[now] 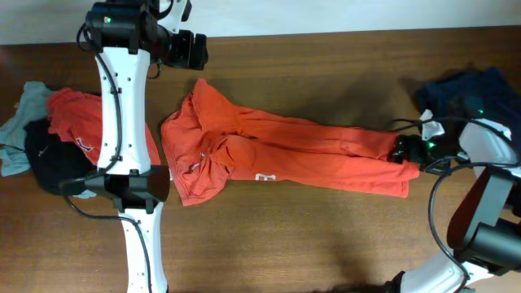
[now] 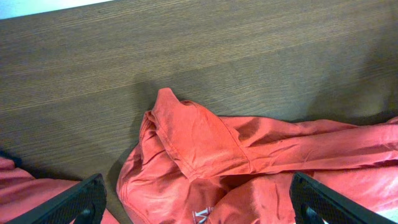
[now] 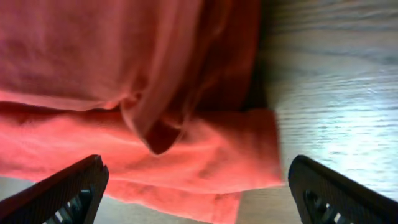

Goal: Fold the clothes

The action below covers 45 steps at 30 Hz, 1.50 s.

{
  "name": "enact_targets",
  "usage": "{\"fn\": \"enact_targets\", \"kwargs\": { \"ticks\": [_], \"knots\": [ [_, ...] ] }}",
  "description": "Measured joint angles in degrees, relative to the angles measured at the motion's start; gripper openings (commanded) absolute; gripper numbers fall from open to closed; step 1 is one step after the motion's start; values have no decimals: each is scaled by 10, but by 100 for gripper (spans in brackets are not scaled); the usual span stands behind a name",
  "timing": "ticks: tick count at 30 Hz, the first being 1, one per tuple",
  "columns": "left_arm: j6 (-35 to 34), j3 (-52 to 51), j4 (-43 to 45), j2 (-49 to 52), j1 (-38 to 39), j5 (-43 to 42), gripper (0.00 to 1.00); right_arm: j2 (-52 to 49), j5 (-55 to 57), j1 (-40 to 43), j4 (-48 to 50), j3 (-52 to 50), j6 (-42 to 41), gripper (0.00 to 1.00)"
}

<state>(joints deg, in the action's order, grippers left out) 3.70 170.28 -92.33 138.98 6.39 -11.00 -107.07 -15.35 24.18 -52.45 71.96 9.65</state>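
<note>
The orange-red T-shirt (image 1: 285, 150) lies bunched and stretched lengthwise across the middle of the table, with white lettering (image 1: 264, 177) near its left part. My left gripper (image 1: 190, 50) is open and empty, raised behind the shirt's upper-left corner. In the left wrist view its fingers (image 2: 199, 202) are spread wide above the crumpled shirt (image 2: 205, 149). My right gripper (image 1: 404, 152) is open at the shirt's right end. In the right wrist view its fingers (image 3: 199, 190) straddle the shirt's edge (image 3: 186, 162) without closing on it.
A pile of red (image 1: 73, 118), black (image 1: 53, 159) and grey-green (image 1: 20, 122) garments lies at the left edge, partly behind my left arm (image 1: 122, 122). A navy garment (image 1: 464, 89) lies at the back right. Bare wooden table (image 1: 309, 236) shows in front of the shirt.
</note>
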Motion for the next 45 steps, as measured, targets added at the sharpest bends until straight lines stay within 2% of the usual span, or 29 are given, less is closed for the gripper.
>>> {"fn": "enact_targets", "kwargs": {
  "ticks": [12, 17, 19, 21, 24, 25, 30, 35, 41, 45],
  "knots": [
    [0, 0, 0, 0, 0, 0, 94, 0, -14, 15, 58, -47, 0, 91],
    [0, 0, 0, 0, 0, 0, 94, -13, -41, 15, 73, -52, 0, 81],
    [0, 0, 0, 0, 0, 0, 94, -17, -61, 15, 80, -51, 0, 71],
    [0, 0, 0, 0, 0, 0, 94, -21, -76, 15, 86, -51, -2, 53],
    [0, 0, 0, 0, 0, 0, 94, -30, -95, 15, 92, -52, -5, 9],
    [0, 0, 0, 0, 0, 0, 94, -31, -97, 15, 92, -53, -9, 4],
    [0, 0, 0, 0, 0, 0, 94, -34, -103, 17, 82, -54, -20, 4],
    [0, 0, 0, 0, 0, 0, 94, -35, -107, 36, 11, -31, -24, 4],
    [0, 0, 1, 0, 0, 0, 95, -35, -104, 96, -108, 96, -26, 4],
    [0, 0, 3, 0, 0, 0, 95, -34, -87, 106, -173, 172, -26, 4]
  ]
}}
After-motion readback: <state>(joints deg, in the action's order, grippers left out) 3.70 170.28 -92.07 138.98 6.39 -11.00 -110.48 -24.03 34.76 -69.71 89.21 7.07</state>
